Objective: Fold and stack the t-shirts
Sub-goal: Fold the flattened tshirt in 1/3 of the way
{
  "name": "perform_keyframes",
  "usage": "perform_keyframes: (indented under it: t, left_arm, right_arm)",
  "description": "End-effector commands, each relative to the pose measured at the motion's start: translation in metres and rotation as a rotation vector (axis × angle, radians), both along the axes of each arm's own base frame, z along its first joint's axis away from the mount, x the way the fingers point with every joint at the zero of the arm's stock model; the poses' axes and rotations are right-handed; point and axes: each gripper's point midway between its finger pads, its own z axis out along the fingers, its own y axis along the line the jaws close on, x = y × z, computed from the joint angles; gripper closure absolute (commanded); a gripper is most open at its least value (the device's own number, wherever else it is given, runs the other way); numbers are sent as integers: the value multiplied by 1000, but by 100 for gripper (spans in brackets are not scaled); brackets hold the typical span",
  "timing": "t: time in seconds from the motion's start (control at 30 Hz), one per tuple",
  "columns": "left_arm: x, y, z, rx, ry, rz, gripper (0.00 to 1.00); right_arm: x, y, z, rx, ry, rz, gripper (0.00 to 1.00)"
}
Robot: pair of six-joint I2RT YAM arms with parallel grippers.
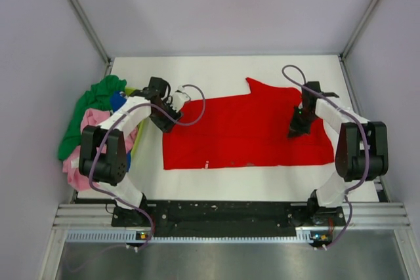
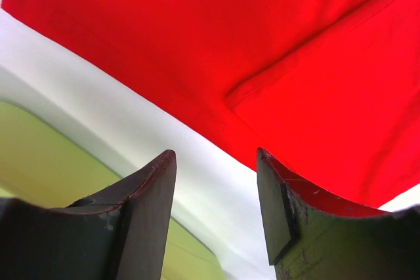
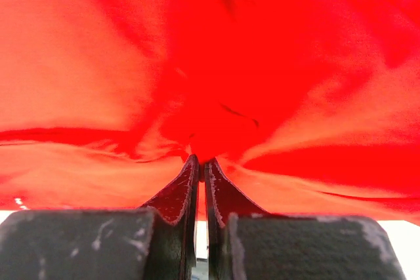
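White tabletop [image 1: 197,70] inside a pale-walled enclosure fills the overhead view. Across its middle lies the bright red cloth t-shirt [image 1: 243,136], spread nearly flat, with one sleeve poking toward the top of the frame. At the left edge of the frame sits a heap of other soft tees [image 1: 88,126] in green, pink and blue. A strip of lime-green plastic basket [image 2: 39,162] shows at the lower left of the left wrist view.

The right gripper [image 3: 201,160] is over the right part of the red shirt. Its fingers are pressed together on a small pucker of cloth that draws wrinkles in toward the tips. The left gripper [image 2: 216,157] hangs above bare table just beside the shirt's edge, fingers partly spread and holding nothing.

The step in hand looks like taking hold for a fold. To do it well, the left gripper should probably reach onto the cloth and pinch the matching part of the shirt before any lift. Both arms should then rise together, so the cloth stays evenly taut and the crease runs straight. A pinch through only the top layer would skew the fold.
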Motion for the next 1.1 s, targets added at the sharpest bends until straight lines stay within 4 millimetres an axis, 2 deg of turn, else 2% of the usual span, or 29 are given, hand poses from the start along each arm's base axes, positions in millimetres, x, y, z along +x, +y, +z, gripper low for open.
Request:
perform_keyframes:
  t: [0.0, 0.13, 0.37, 0.4, 0.53, 0.7, 0.8, 0.87, 0.9, 0.97, 1.07]
  left_arm:
    - [17, 1, 13, 2, -52, -2, 44]
    - [17, 3, 9, 6, -44, 4, 43]
    - [17, 5, 3, 12, -23, 4, 43]
    - [17, 4, 3, 11, -22, 4, 44]
    - [18, 3, 3, 7, -18, 4, 44]
    - [21, 3, 6, 8, -24, 1, 44]
    - [22, 1, 10, -2, -17, 2, 43]
    - [20, -3, 13, -20, -6, -9, 43]
    - [19, -6, 16, -32, -4, -16, 43]
    - [21, -17, 24, -75, -2, -47, 43]
    - [23, -48, 42, -146, -5, -129, 43]
  right_arm:
    - [33, 31, 34, 27, -110, 93, 100]
    - [44, 54, 32, 60, -84, 150, 100]
    - [69, 74, 26, 85, -77, 198, 100]
    - [73, 76, 25, 91, -78, 204, 97]
    - [79, 94, 24, 168, -80, 258, 71]
    - [105, 129, 53, 282, -250, 379, 61]
    - [119, 134, 75, 298, -338, 416, 55]
    - [122, 130, 89, 273, -388, 431, 51]
    - [123, 118, 90, 218, -401, 409, 48]
    - [123, 83, 89, 112, -401, 318, 42]
    - [122, 23, 73, 42, -342, 141, 43]
